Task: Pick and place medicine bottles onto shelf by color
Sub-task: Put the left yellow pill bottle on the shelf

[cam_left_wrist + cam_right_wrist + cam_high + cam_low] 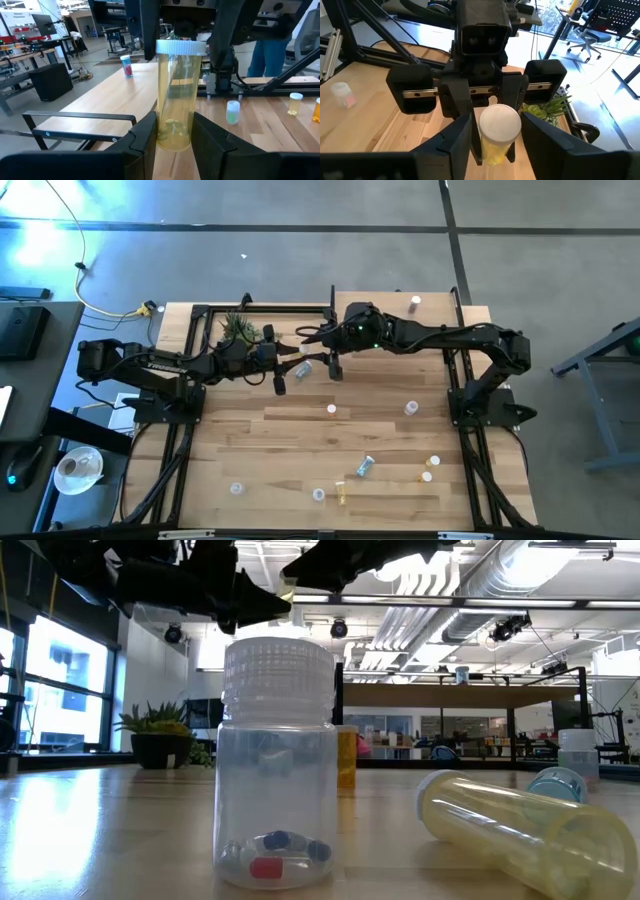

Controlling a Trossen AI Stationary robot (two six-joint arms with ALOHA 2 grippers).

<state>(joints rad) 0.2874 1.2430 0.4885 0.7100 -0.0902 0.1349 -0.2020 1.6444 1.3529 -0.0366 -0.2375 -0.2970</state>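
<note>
A tall yellow medicine bottle (174,100) with a white cap (500,124) stands upright between both grippers, in the air over the table. My left gripper (174,142) is shut on its lower end. My right gripper (496,145) is open, its fingers (150,30) on either side of the cap, coming from the right, tilted slightly down. In the high view the bottle (303,367) shows between the left gripper (280,378) and the right gripper (334,365). The bottle's base is clear of the table. My left gripper pinches the yellow bottle's lower end (165,137) between its two fingers. The fingers come level from the table's left side and lie across the bottle. The bottle stands upright, cap up. My right gripper flanks the cap; whether it touches it cannot be told.
A bottle with red pills (126,65) stands far along the shelf, and a potted plant (238,328) at the back left of the table. Several bottles are scattered on the planked table, among them a clear one (278,760), a lying yellow one (520,830) and upright ones (331,409) (410,408).
</note>
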